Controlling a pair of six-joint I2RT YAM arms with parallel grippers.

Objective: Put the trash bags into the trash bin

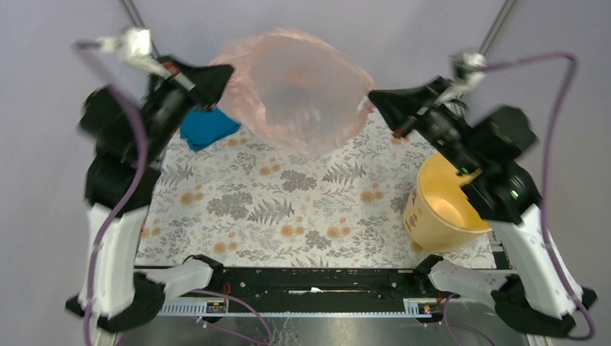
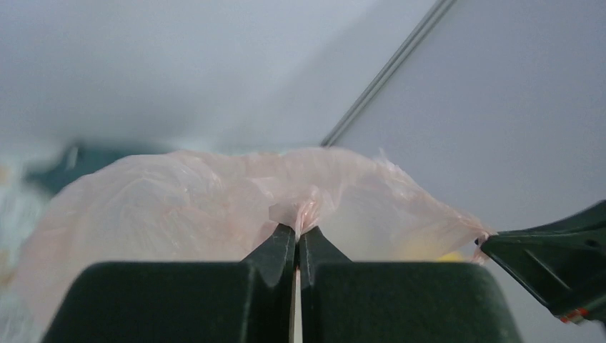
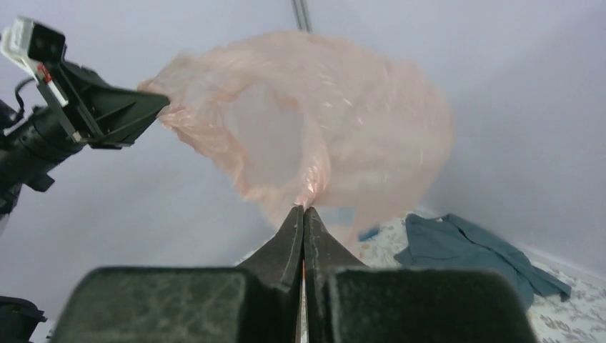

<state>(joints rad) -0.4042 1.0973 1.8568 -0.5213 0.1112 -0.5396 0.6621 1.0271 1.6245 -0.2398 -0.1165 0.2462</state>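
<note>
Over the far edge of the table [image 1: 288,209], the trash bag [image 1: 302,94] hangs stretched between both arms, its mouth pulled wide and open to the top view. The left fingers [image 1: 223,74] are pressed together on a pinch of rim film at the bag's left. The right fingers [image 1: 376,96] are clamped the same way on the rim at its right. Both wrist views show film bunched at the tips. The trash bin [image 1: 432,216] stands upright at the near right of the table, well apart from the bag and partly under the right arm.

Step in hand, as we judge it: bag lifted and spread, not yet carried to the bin. The next move calls for the right fingers to open while the bag is still held near the far edge, away from the bin. The right arm must clear the bin it overhangs.

Hard to make out:
- whether the bag's bottom touches the table
- whether each pinch holds one layer or two

The right arm hides the bin's right side. The teal cloth [image 1: 209,130] lies just beside the bag, partly under the left arm. The left edge of the left wrist view is blurred.
</note>
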